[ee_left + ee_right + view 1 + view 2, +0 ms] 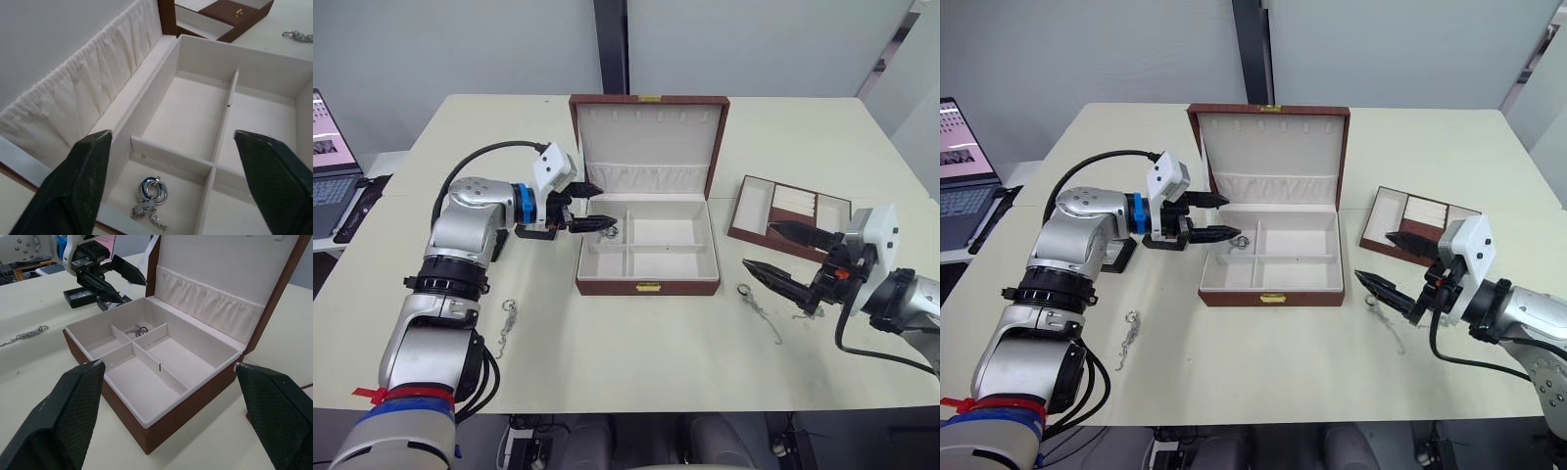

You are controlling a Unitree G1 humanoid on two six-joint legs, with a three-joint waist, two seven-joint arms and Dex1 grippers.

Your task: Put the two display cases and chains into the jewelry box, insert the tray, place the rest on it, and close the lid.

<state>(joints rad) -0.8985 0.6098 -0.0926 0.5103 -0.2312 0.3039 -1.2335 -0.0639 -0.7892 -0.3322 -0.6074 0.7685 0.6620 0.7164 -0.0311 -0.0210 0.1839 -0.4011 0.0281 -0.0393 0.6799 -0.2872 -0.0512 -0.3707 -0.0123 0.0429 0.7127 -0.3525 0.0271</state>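
The brown jewelry box stands open at the table's middle, its lid upright and its cream compartments showing. A chain with rings lies in the back-left compartment. My left gripper hangs open just over that compartment's left edge, holding nothing. A black display case lies on the table left of the box, under my left wrist. A second chain lies on the table at the front left. To the right of the box, my right gripper is open above a third chain. The brown tray rests behind it.
A laptop sits off the table's left side. The table's front edge runs just below both chains.
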